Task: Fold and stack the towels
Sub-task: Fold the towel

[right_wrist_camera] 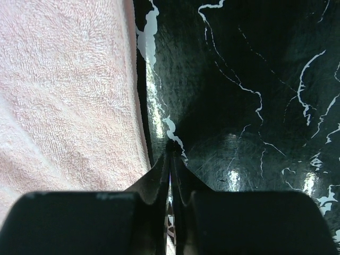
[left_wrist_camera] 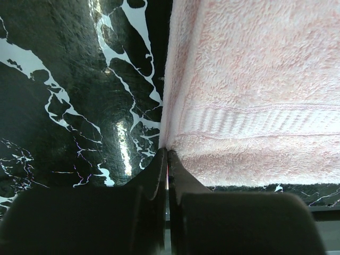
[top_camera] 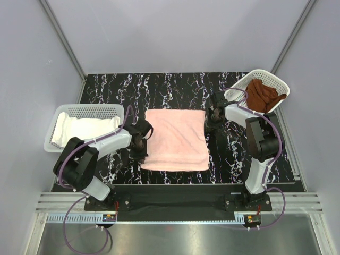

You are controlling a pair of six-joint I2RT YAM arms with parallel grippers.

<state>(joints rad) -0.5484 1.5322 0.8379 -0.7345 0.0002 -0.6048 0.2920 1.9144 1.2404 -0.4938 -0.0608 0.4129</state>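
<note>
A pink towel (top_camera: 176, 139) lies flat and folded on the black marble table (top_camera: 175, 85). My left gripper (top_camera: 142, 136) is shut, and its tips touch the towel's left edge (left_wrist_camera: 169, 117) near the towel's near corner. My right gripper (top_camera: 211, 115) is shut and empty. Its tips (right_wrist_camera: 171, 143) rest on the bare table just right of the towel's right edge (right_wrist_camera: 139, 122). A white towel (top_camera: 79, 129) lies in the left basket. A brown towel (top_camera: 264, 94) lies in the right basket.
A white mesh basket (top_camera: 90, 110) stands at the table's left edge. A second white basket (top_camera: 271, 77) stands tilted at the back right corner. Grey walls enclose the table on three sides.
</note>
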